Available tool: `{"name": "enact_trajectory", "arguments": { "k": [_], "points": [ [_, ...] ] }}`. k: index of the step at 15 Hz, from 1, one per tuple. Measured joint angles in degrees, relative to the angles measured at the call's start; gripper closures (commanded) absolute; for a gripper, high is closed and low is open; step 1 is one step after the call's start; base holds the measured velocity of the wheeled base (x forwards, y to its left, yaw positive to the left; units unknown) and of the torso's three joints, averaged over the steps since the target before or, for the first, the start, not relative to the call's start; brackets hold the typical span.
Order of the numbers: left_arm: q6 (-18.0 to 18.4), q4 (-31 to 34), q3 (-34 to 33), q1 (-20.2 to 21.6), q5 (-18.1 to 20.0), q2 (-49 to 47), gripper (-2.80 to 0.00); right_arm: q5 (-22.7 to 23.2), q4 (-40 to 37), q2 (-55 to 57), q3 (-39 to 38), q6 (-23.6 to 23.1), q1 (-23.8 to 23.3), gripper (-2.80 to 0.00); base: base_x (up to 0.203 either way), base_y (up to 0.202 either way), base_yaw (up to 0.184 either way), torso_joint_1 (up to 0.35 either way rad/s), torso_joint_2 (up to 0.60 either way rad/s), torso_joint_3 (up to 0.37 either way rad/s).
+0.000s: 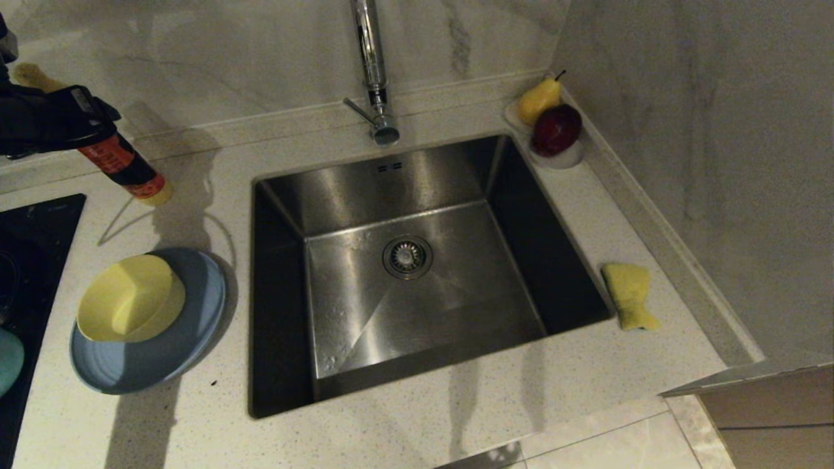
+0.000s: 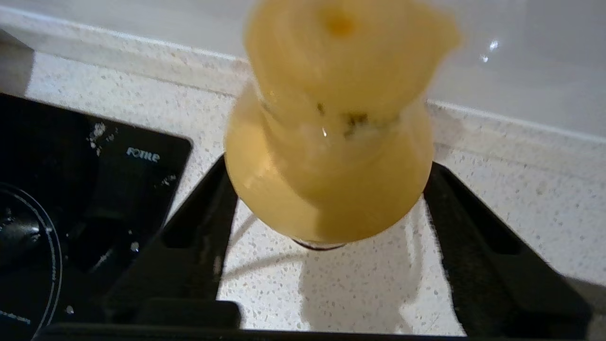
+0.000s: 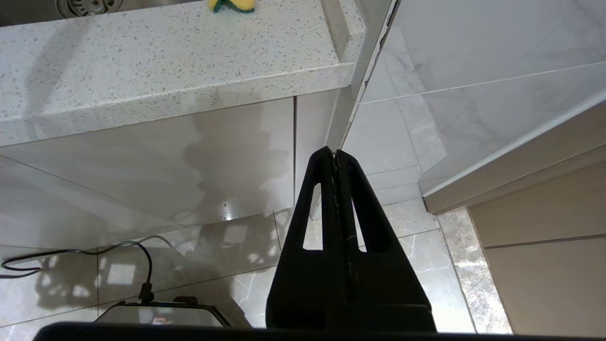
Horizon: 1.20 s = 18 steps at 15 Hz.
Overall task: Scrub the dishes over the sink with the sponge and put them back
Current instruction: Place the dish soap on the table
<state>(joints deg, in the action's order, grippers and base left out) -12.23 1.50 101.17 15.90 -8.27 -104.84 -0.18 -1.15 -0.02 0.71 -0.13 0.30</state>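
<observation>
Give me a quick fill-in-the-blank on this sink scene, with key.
1. The pale-yellow bowl sits on the light-blue ____.
2. The sponge lies on the counter to the ____ of the sink.
3. The right tool is ____, parked below the counter.
4. Beside the pear sits a dark red ____.
Missing: plate; right; shut; apple.

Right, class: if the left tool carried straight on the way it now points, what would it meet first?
The yellow-capped bottle. It is already between the left tool's fingers, so it would probably be met almost at once. Only the worktop edge and pale wall show beyond it.
</observation>
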Motion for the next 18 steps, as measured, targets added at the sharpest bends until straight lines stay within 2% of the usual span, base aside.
{"name": "enact_trajectory", "arguments": {
  "k": [6, 11, 12, 13, 18],
  "points": [
    [-0.1, -0.5, 0.2, 0.0, 0.0, 2.8, -2.80, 0.0, 0.0, 0.0, 0.0, 0.0, 0.0, 0.00, 0.000, 0.000, 0.000, 0.000, 0.00, 0.000],
    [-0.2, -0.2, 0.8, 0.0, 0.3, 9.9, -2.80, 0.0, 0.0, 0.0, 0.0, 0.0, 0.0, 0.00, 0.000, 0.000, 0.000, 0.000, 0.00, 0.000],
    [-0.1, 0.0, 0.8, 0.0, 0.7, 11.6, -2.42, 0.0, 0.0, 0.0, 0.0, 0.0, 0.0, 0.00, 0.000, 0.000, 0.000, 0.000, 0.00, 0.000],
    [-0.1, 0.2, 0.8, 0.0, 1.5, 13.3, 0.00, 0.0, 0.0, 0.0, 0.0, 0.0, 0.0, 0.00, 0.000, 0.000, 0.000, 0.000, 0.00, 0.000],
    [-0.1, 5.6, -0.7, -0.2, 6.4, 23.7, 0.00, 0.0, 0.0, 0.0, 0.0, 0.0, 0.0, 0.00, 0.000, 0.000, 0.000, 0.000, 0.00, 0.000]
  ]
}}
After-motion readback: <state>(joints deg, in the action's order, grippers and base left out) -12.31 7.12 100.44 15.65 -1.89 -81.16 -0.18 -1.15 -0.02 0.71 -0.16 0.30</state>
